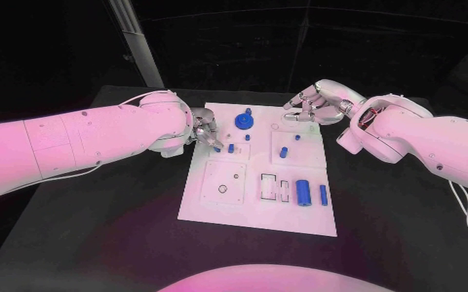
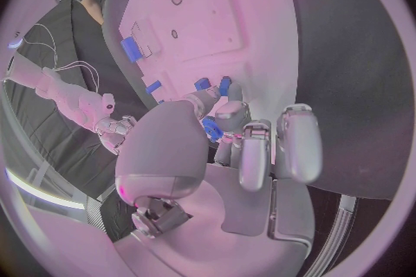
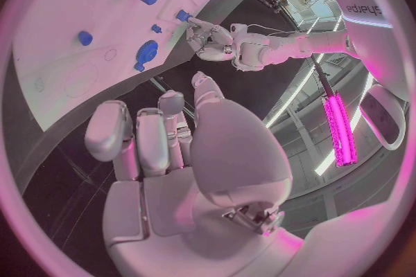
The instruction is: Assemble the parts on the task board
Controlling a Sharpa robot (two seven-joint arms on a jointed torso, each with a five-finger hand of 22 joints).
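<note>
Pinching blue part [image 2: 211,129], left hand [image 2: 227,152]; right hand [image 1: 310,107] curled, holding nothing.

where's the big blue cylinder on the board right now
In the head view the big blue cylinder lies near the task board's front edge, toward the robot's right, beside a slimmer blue part.

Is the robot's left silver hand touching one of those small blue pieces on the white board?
Touching. In the left wrist view, the left hand pinches a small blue piece between its fingertips, above the white task board.
</note>
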